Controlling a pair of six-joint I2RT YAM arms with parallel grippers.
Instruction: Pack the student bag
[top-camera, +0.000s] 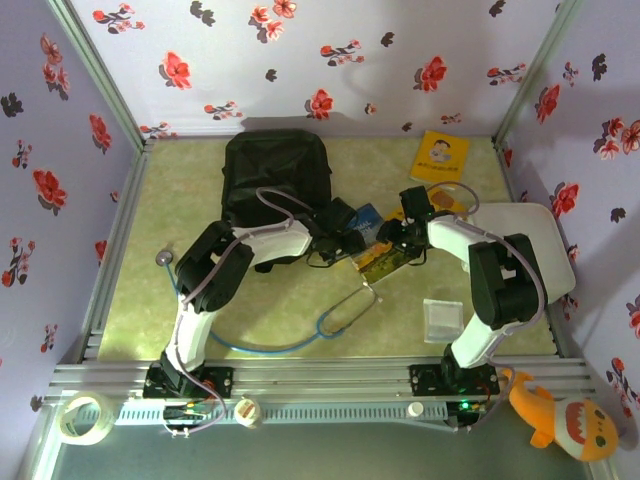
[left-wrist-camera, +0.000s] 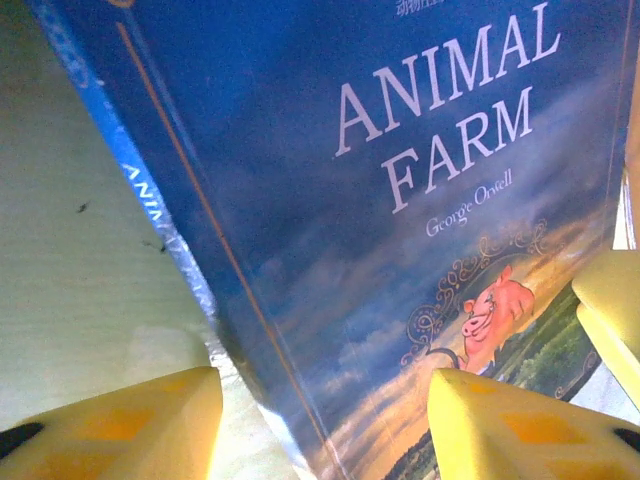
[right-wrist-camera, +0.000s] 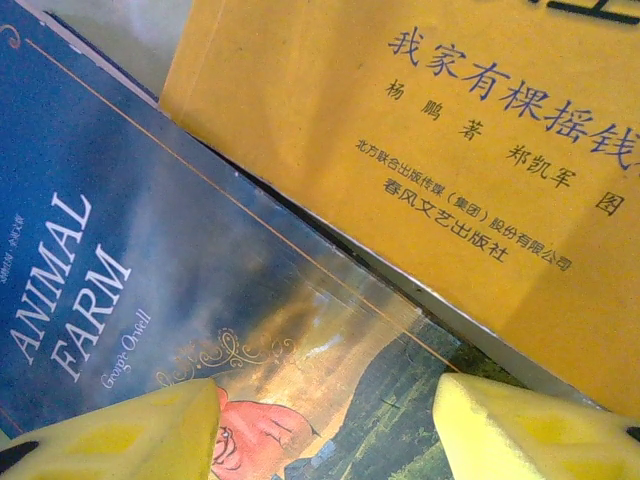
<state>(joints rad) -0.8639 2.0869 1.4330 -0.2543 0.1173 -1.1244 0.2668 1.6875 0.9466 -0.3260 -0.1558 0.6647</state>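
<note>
With jaws apart, the left end effector and right end effector hover over the blue Animal Farm paperback, near the large black fabric student bag at the far middle of the table; the left should straddle the book's spine squarely before closing.

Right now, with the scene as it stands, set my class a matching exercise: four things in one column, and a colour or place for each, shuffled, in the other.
Things:
1. student bag
2. Animal Farm book
3. plush toy
4. tape roll

Descriptions:
A. orange, near right corner
B. black, far middle
C. pale ring, near left corner
D. blue cover, pale title

Pairs: 1-B; 2-D; 3-A; 4-C
</note>
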